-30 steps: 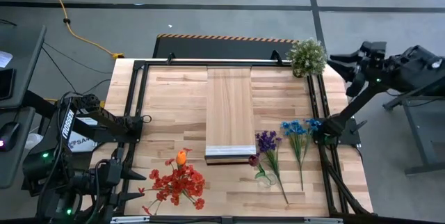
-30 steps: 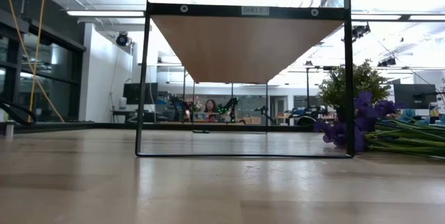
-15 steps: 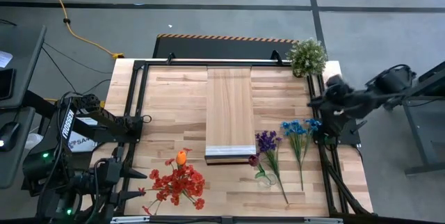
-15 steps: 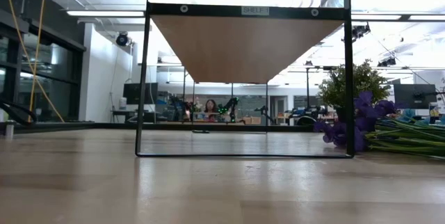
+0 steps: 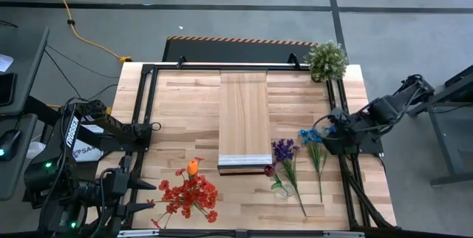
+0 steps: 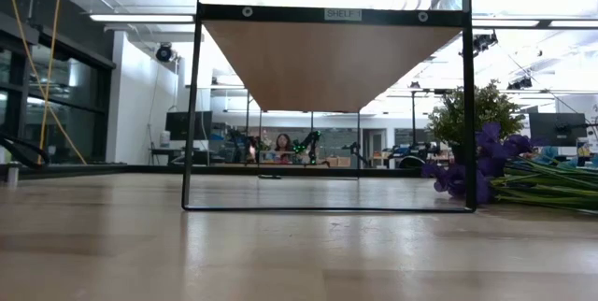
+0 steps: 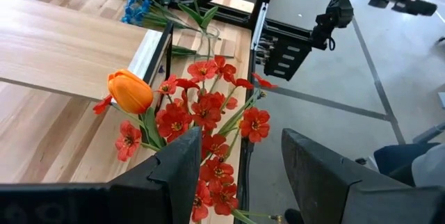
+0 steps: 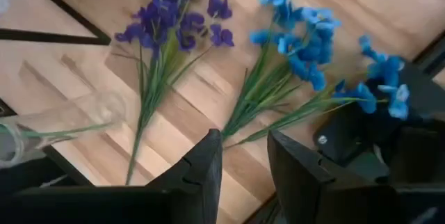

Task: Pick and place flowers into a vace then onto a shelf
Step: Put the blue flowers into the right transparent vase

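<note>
Overhead, the flowers (image 5: pixel 188 192) lie on the table (image 5: pixel 185 97) beside the shelf (image 5: pixel 244 120); the right gripper (image 5: pixel 330 131) hovers over blue ones. Low down, a tag reads "SHELF" (image 6: pixel 342 14). The left gripper (image 7: pixel 240 175) is open, empty. The right's fingers (image 8: pixel 208 165) stand slightly parted, empty, near the tipped vase (image 8: pixel 49 126).

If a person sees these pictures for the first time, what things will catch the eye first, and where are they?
The red flowers with one orange tulip lie bright at the table's near left, just in front of the left gripper. On the near right lie purple flowers and blue flowers, with the right gripper hanging over them, jaws a little apart. The light-wood shelf runs down the middle, and a bushy potted plant stands at the far right corner.
</note>
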